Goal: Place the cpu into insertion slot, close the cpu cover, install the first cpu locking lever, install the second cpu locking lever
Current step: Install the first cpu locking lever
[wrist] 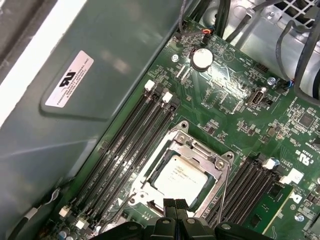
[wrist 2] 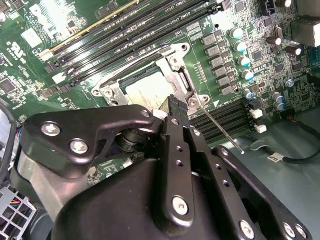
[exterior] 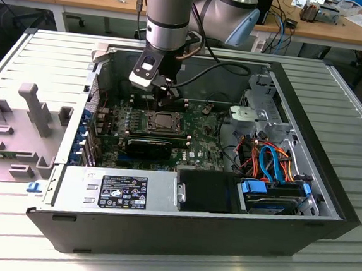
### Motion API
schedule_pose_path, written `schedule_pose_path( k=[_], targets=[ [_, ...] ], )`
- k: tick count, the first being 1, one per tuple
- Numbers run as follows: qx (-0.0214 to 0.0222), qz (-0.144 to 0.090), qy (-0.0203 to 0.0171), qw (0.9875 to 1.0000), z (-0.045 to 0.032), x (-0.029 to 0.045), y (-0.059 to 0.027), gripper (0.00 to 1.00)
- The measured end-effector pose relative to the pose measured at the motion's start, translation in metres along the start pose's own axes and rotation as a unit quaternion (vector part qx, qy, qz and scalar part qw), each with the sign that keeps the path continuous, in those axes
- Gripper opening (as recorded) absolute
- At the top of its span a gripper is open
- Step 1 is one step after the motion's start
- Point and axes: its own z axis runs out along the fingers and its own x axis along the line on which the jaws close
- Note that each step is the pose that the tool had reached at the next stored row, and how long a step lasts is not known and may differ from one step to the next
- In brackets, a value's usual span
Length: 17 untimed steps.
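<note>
Exterior view: the gripper (exterior: 166, 96) hangs inside the open computer case (exterior: 159, 235), just above the cpu (exterior: 168, 120) on the green board (exterior: 198, 151).

First wrist view: we see the cpu seated in the insertion slot (wrist: 161, 160). The cpu cover (wrist: 197, 152) lies flat around it, and 1 thin wire locking lever (wrist: 225, 187) runs along its side.

Second wrist view: we log the 2 fingers (wrist 2: 175, 116) clenched together on nothing, tips near the cover's edge.

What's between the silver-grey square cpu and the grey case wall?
In the first wrist view: the silver cpu cover rim, then long black memory slots.
</note>
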Motion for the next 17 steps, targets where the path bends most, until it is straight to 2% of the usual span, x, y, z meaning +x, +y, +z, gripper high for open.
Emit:
schedule_pose_path(
  k=[17],
  targets=[
    [0.0003, -0.030, -0.0005, 0.9995, 0.0000, 0.0000, 0.0000, 0.11]
  ],
)
